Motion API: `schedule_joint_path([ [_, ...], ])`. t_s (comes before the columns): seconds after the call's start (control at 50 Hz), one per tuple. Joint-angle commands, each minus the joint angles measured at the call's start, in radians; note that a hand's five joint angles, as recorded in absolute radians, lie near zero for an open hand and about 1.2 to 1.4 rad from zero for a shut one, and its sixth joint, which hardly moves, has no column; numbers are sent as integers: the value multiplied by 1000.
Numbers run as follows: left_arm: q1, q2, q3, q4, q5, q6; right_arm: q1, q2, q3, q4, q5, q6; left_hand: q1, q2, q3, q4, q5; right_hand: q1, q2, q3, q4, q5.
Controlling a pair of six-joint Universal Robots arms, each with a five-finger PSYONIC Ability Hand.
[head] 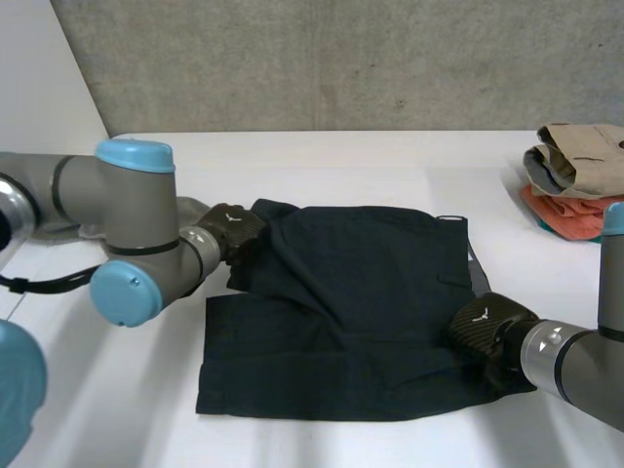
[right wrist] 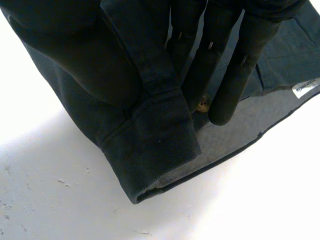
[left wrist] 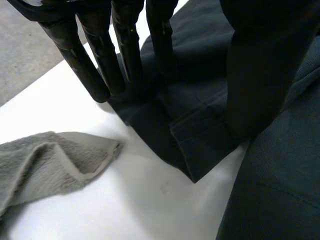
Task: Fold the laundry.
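The shorts (head: 341,302) are dark woven cloth. They look matt, with fine slanted ribs and stitched hems. The towel (left wrist: 45,165) is grey, soft and fuzzy. The table (head: 322,156) is white, smooth and a little shiny. The left hand (head: 229,229) and right hand (head: 483,327) are black, and their fingers (left wrist: 102,60) look like smooth, slightly glossy plastic. The wall (head: 341,58) is rough grey concrete.

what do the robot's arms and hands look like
The left arm and right arm are thick grey tubes with rounded light-blue joint caps. The left hand and right hand are black, long-fingered, each with a small white mark on its back.
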Motion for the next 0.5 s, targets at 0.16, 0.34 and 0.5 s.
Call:
schedule_joint_path([
  [0.16,-40,-145,173,-55,-119,122,0,5,12,-24,3,2,879,876,876,870,870,281,222,208,200,196],
  [0.34,-86,-56,121,-101,-478,237,-8,-4,9,-24,3,0,881,878,878,871,872,281,222,208,200,196],
  [0.5,-114,-21,57,-83,-515,381,12,-4,9,-23,4,2,881,878,878,871,872,281,222,208,200,196],
])
